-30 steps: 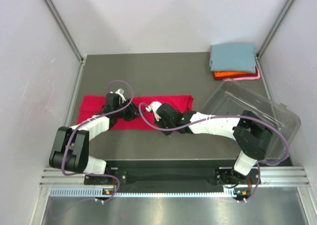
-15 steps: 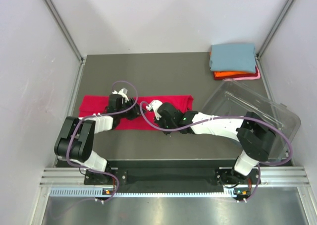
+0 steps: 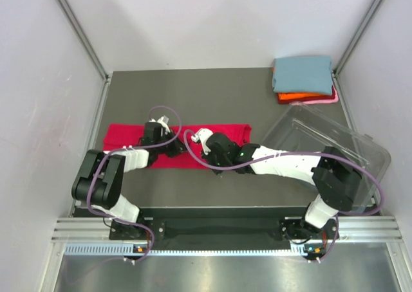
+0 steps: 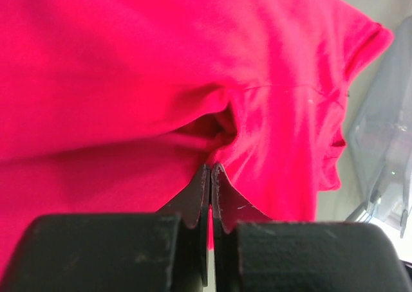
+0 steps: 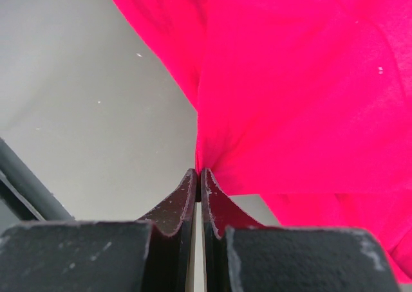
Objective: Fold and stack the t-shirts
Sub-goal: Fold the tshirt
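Observation:
The crimson red t-shirt (image 3: pixel 132 141) lies as a long flat strip across the middle of the table. My left gripper (image 3: pixel 178 149) sits on its middle, shut on a small pinch of the red cloth (image 4: pixel 212 128). The left gripper's fingertips (image 4: pixel 210 168) meet with the fold bunched just past them. My right gripper (image 3: pixel 207 158) is close beside it at the shirt's near edge. Its tips (image 5: pixel 198 172) are shut on the hem of the red shirt (image 5: pixel 302 86). Folded blue-grey (image 3: pixel 302 74), orange (image 3: pixel 297 98) and pale pink (image 3: pixel 326 101) t-shirts are stacked at the back right corner.
A clear plastic tub (image 3: pixel 331 147) lies tilted at the right, under the right arm's rear links; its wall (image 4: pixel 380 150) shows past the shirt's sleeve. Grey table (image 5: pixel 96 99) lies left of the pinched hem. White walls enclose the table on three sides.
My left gripper reached a little further right over the shirt and shut on the red cloth. The right gripper stayed shut on the hem and barely moved.

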Robot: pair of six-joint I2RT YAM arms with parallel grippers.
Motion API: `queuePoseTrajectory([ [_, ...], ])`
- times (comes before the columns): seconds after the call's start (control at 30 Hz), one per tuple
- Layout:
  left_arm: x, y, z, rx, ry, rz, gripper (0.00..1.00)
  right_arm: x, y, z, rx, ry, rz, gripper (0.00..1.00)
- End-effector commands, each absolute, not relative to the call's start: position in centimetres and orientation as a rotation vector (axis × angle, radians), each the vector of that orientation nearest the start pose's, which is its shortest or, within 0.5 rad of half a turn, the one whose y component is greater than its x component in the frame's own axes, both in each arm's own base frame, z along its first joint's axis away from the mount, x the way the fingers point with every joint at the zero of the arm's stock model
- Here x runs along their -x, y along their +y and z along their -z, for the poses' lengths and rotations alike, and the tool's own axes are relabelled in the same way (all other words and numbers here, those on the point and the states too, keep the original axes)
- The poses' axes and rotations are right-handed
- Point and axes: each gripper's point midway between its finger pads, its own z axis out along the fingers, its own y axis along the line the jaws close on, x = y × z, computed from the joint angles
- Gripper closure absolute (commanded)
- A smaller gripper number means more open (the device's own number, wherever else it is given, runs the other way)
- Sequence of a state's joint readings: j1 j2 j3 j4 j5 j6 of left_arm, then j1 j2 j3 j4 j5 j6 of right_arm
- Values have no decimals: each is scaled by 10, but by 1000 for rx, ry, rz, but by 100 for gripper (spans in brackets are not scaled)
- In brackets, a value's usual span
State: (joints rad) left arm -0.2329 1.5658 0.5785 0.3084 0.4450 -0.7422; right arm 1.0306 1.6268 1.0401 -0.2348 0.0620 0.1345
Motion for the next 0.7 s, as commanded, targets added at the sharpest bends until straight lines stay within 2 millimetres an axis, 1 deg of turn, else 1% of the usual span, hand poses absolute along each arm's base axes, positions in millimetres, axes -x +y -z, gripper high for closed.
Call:
queuePoseTrajectory([
  [0.0,-328,-176,-63,366,2350,947,100,-214,358,-115,966,2159,-528,100],
  [0.03,-332,-175,-68,372,2345,934,100,-213,358,-116,950,2163,-538,100],
  [0.07,-333,-172,-68,387,2349,909,100,-212,359,-117,943,2163,-546,100],
  [0.1,-330,-170,-68,402,2371,892,100,-212,359,-118,933,2164,-553,100],
  [0.13,-332,-169,-71,405,2371,882,100,-211,360,-117,912,2174,-565,100],
  [0.2,-331,-166,-68,418,2396,858,100,-210,363,-113,893,2186,-578,100],
  [0.27,-334,-167,-70,417,2401,853,100,-207,367,-111,869,2197,-586,100],
  [0.33,-334,-167,-67,421,2414,848,100,-210,367,-104,824,2217,-554,100],
  [0.37,-329,-165,-61,436,2446,836,100,-210,368,-104,808,2219,-552,100],
  [0.43,-327,-163,-55,449,2466,813,100,-211,368,-100,753,2241,-544,100],
  [0.57,-327,-158,-51,459,2482,767,100,-208,374,-99,696,2239,-565,100],
  [0.67,-330,-159,-51,451,2488,768,100,-207,377,-94,660,2253,-561,100],
])
